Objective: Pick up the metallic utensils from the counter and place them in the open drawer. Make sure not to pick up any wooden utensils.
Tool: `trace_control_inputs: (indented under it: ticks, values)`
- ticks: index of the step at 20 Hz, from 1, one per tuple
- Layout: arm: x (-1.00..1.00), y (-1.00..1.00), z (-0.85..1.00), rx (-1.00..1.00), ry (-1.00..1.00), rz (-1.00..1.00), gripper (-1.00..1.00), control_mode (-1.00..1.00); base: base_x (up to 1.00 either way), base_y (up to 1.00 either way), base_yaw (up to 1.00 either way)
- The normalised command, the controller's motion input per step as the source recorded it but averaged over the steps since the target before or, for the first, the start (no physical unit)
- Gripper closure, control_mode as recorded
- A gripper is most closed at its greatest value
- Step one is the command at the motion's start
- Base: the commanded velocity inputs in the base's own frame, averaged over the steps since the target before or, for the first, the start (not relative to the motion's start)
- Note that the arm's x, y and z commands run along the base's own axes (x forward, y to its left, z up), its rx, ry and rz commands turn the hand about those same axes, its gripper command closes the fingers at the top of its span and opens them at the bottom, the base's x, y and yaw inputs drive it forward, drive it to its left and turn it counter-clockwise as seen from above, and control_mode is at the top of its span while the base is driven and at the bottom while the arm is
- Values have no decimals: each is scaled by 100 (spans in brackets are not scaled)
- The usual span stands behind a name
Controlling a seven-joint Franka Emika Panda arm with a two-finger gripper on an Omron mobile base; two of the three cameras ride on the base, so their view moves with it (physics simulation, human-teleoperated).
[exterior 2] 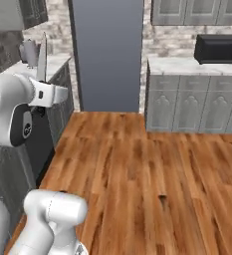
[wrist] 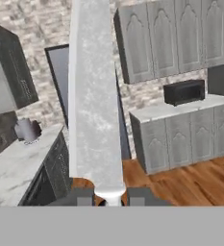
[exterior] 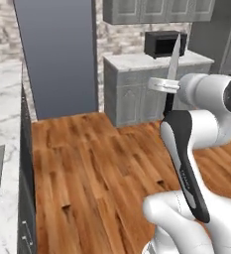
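warm wooden plank floor (exterior 2: 137, 169) spreads between grey cabinets, with a tall blue-grey panel (exterior: 57, 54) at the back and a black microwave (exterior 2: 218, 49) on a far marble-topped cabinet run. white marble counter with grey veins (exterior: 5, 124) runs along the left edge of the left base view, grey cabinet fronts below it. the two-finger gripper (wrist: 111, 198) is raised well above the floor and clenched on the silver-grey knife with a black handle (exterior: 174, 62), whose blade stands nearly upright, tip up. from the hand camera, the pale blade rises from between the dark fingertips (wrist: 84, 197) up the middle of the picture. a small metal kettle (wrist: 28, 129) sits on the counter, well apart from the knife.
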Motion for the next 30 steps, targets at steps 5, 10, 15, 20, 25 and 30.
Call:
trace_control_inputs:
  ticks: [5, 10, 15, 20, 25, 30]
  values:
    - [0, 0, 0, 0, 0, 0, 100, 100, 48, 16, -81]
    - [0, 0, 0, 0, 0, 0, 100, 100, 18, 0, -85]
    - [0, 0, 0, 0, 0, 0, 100, 100, 19, -2, -79]
    - [0, 0, 0, 0, 0, 0, 100, 100, 2, -43, -48]
    - [0, 0, 0, 0, 0, 0, 100, 100, 0, -90, -35]
    - [0, 0, 0, 0, 0, 0, 100, 100, 0, -97, -38]
